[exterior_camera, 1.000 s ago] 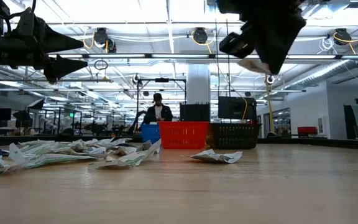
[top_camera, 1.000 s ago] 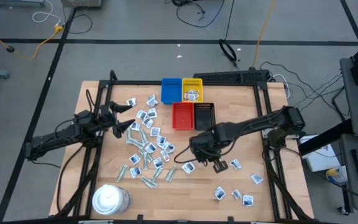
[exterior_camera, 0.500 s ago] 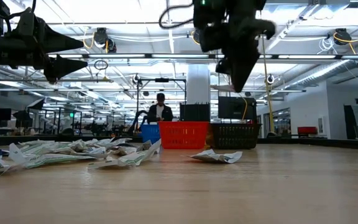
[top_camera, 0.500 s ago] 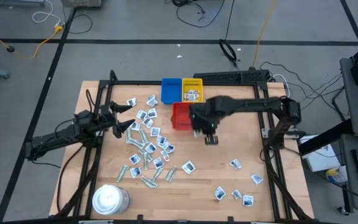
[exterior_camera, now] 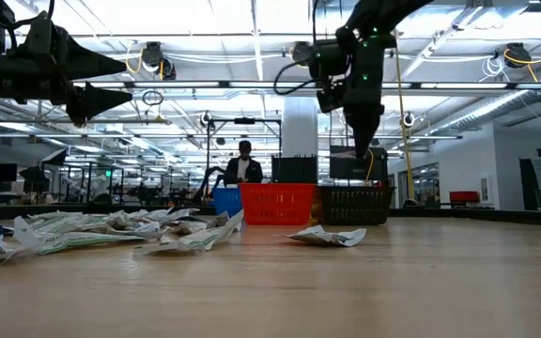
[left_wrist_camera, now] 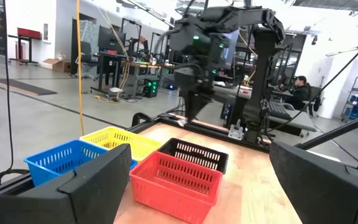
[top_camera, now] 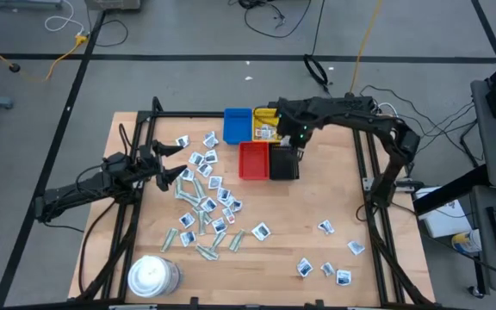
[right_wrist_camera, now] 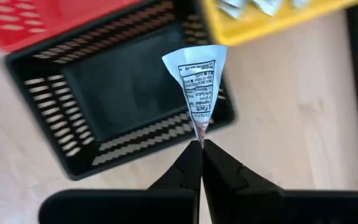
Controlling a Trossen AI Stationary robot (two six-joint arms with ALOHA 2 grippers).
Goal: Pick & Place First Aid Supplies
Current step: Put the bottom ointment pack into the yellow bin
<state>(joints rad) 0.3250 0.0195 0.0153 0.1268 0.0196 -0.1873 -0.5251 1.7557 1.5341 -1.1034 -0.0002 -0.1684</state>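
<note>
My right gripper (right_wrist_camera: pixel 201 144) is shut on a small white printed packet (right_wrist_camera: pixel 197 78) and hangs over the far right part of the black tray (right_wrist_camera: pixel 123 93), also seen in the high view as the right gripper (top_camera: pixel 300 139) and the black tray (top_camera: pixel 283 164). A spread of first aid supplies (top_camera: pixel 205 196) lies flat on the table's left half. A few more packets (top_camera: pixel 325 227) lie at the near right. My left gripper (top_camera: pixel 176 165) waits open at the left, above the pile's far end. My right gripper pinches one corner of the packet (right_wrist_camera: pixel 199 132) between its two fingertips. The fingers come from above and point down. The packet hangs below them, fanned out from the pinched corner, clear of the black tray underneath.
The blue tray (top_camera: pixel 237 125) and the yellow tray (top_camera: pixel 266 114), which holds some packets, stand at the far edge; the red tray (top_camera: pixel 253 160) sits beside the black one. A big round white tub (top_camera: pixel 151 275) stands at the near left. A person shows far behind the table.
My right gripper has swung from the table's middle toward the far edge, carrying the packet, and now hangs over the black tray. Its wrist has rolled on the way. It has stayed shut on the packet.
</note>
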